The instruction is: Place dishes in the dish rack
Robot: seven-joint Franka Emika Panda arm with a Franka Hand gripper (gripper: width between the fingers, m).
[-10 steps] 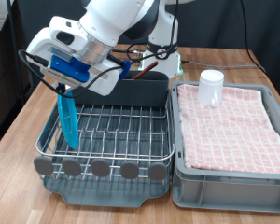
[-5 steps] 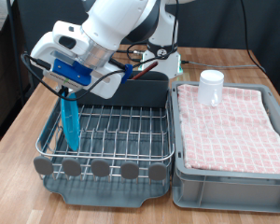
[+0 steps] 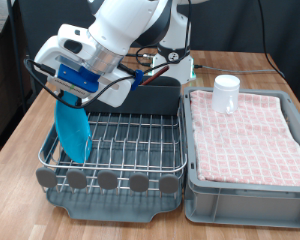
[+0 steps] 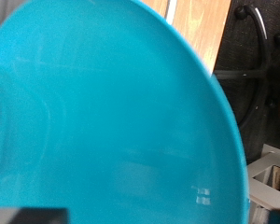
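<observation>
Hanging below the end effector (image 3: 70, 92), whose fingers are opening, the plate (image 3: 74, 134) stands on edge in the dish rack (image 3: 120, 145); the cup (image 3: 226, 94) sits on cloth (image 3: 250, 135).

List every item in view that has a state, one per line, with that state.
end effector: above the rack's end at the exterior view's left, at the plate's top edge.
plate: on edge in the dish rack, leaning.
cup: upside down on the pink checked cloth.
pink checked cloth: spread flat over the light grey bin.
dish rack: holds only the plate on its wires.
</observation>
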